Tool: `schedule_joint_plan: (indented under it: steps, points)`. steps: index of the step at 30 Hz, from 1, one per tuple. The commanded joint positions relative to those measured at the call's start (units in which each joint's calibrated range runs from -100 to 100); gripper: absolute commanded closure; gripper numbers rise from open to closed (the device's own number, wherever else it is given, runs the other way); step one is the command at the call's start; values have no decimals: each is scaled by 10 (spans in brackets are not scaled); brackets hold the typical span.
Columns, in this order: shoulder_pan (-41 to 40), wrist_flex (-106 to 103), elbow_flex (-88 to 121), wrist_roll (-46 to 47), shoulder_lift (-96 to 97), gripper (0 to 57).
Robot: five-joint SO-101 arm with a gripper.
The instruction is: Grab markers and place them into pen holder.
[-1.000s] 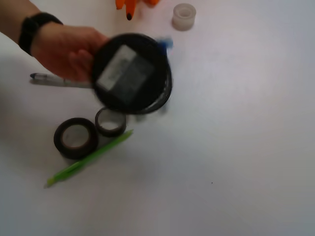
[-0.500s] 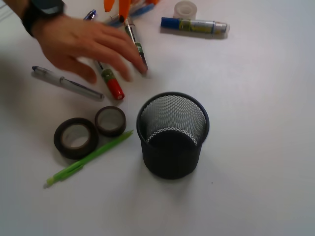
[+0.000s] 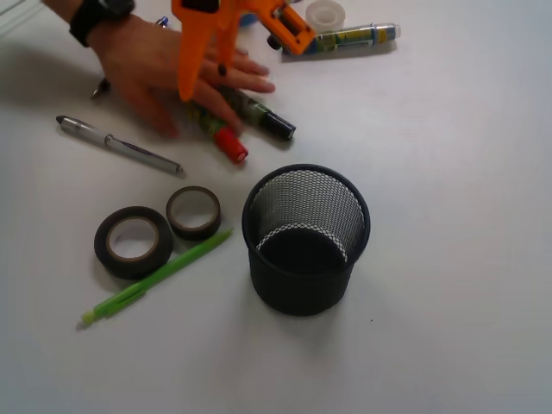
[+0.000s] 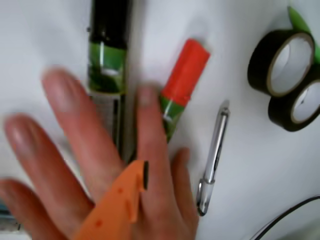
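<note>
The pen holder [image 3: 306, 237], a black mesh cup, stands upright and looks empty. A red-capped marker [image 3: 226, 141] and a black-capped marker [image 3: 269, 122] lie side by side behind it, partly under a person's hand [image 3: 155, 65]. A third marker [image 3: 355, 36] lies at the far edge. My orange gripper [image 3: 241, 69] hangs open above the hand and the two markers, holding nothing. In the wrist view the black-capped marker [image 4: 107, 50] and the red-capped marker [image 4: 182, 82] run out from under the hand's fingers [image 4: 150, 150]. Only one orange fingertip [image 4: 135, 185] shows there.
A silver pen [image 3: 116, 145] lies left of the markers. Two dark tape rolls [image 3: 132, 241] [image 3: 192, 211] and a thin green pencil [image 3: 155, 276] sit left of the holder. A white tape roll [image 3: 325, 13] is at the far edge. A black cable [image 4: 285, 220] crosses the wrist view's corner.
The hand set the holder upright, then moved back over the markers. My gripper has come down into view above the hand. The red-capped and black-capped markers have shifted toward the holder.
</note>
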Motion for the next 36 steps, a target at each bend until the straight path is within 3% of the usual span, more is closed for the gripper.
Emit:
schedule_joint_plan:
  steps: [1,7,13,21,36]
  points:
    - [-4,-1,-69,-6,44,174]
    - [-4,25,-140,-12,109,174]
    - [21,110,-205,-75,167,177]
    - [26,120,-225,-144,216,281]
    - [46,122,-375,-124,422,287]
